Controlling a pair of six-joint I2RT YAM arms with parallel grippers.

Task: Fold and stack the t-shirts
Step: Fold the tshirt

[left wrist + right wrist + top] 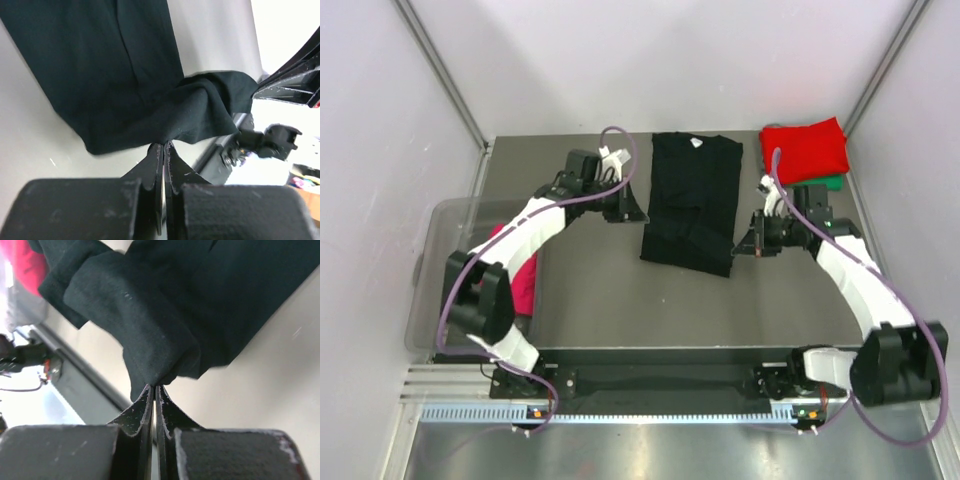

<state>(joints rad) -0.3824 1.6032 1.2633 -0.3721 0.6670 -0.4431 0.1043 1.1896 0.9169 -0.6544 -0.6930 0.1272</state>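
Note:
The black t-shirt [690, 205] lies on the table as a long narrow strip, collar at the far end. My left gripper [636, 212] is at its left edge; in the left wrist view the jaws [164, 146] are shut with black cloth [125, 75] gathered into their tips. My right gripper [744, 246] is at the near right edge; its jaws [154, 387] are shut, pinching a bunched fold of the black cloth [150, 320]. A folded red t-shirt [805, 148] sits on a green one [834, 184] at the far right. A magenta t-shirt [523, 275] lies in the bin.
A clear plastic bin [438, 265] stands at the table's left edge, under the left arm. The red and green stack sits just behind the right arm. Grey walls and metal posts close in the table's far side.

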